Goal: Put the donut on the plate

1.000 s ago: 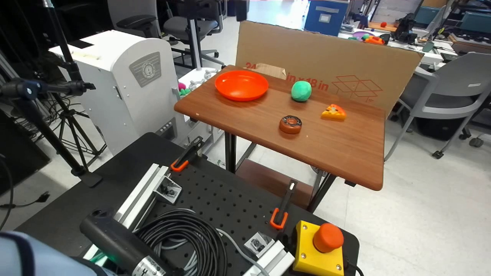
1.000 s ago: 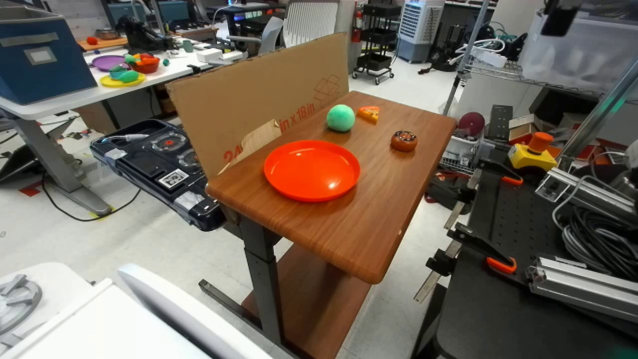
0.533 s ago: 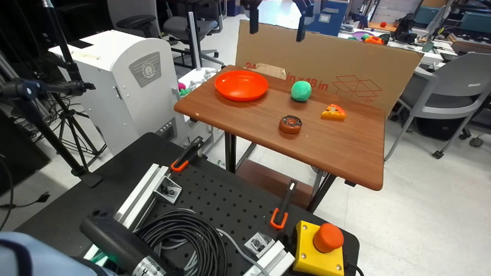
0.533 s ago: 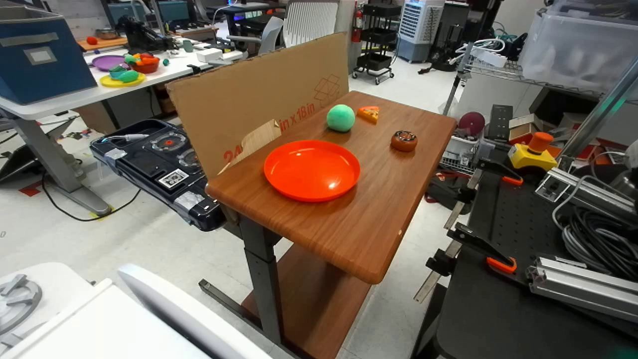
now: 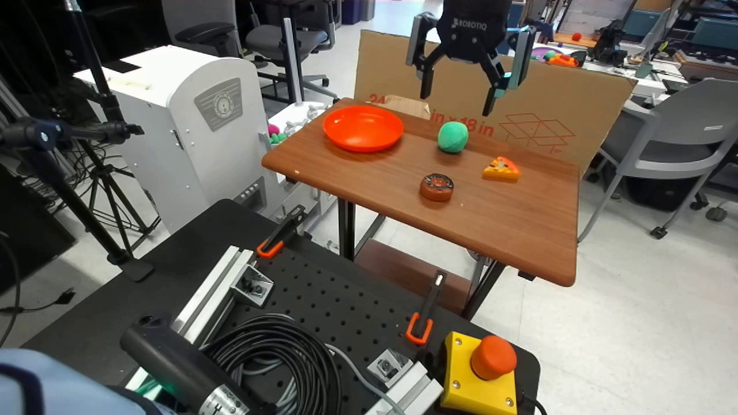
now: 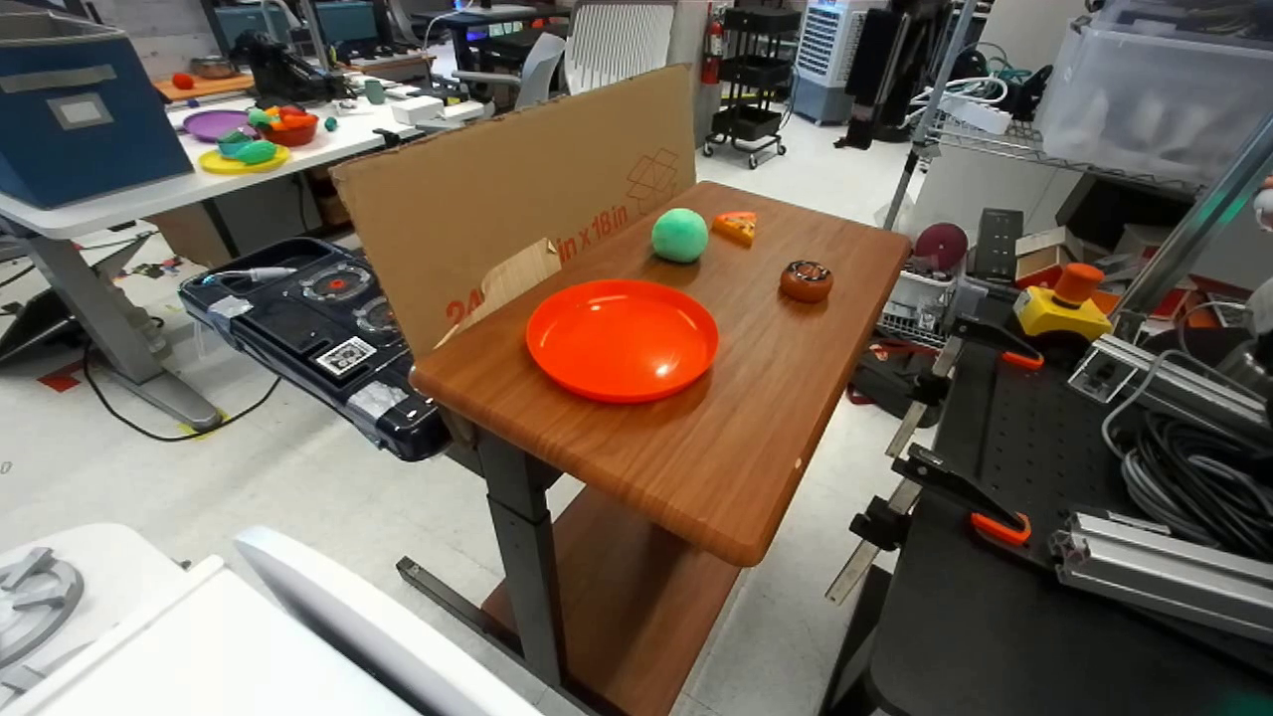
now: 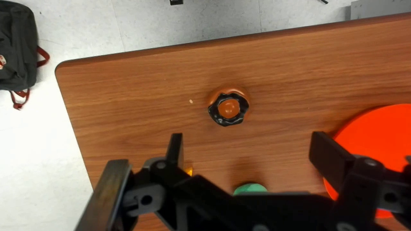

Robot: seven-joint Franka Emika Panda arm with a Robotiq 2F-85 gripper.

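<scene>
Gripper (image 5: 456,104) lettered "ROBOTIQ", donut (image 5: 436,188), cardboard (image 6: 527,189) printed "18in"

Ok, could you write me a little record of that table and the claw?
Donut: brown, dark-topped, on the table
Plate: orange-red, round, donut not on it yet
Pizza: orange-yellow slice, on the table
Ball: green, roughly between plate and pizza
Cardboard: standing along one long side
Claw: open, raised above the table, holding nothing
</scene>
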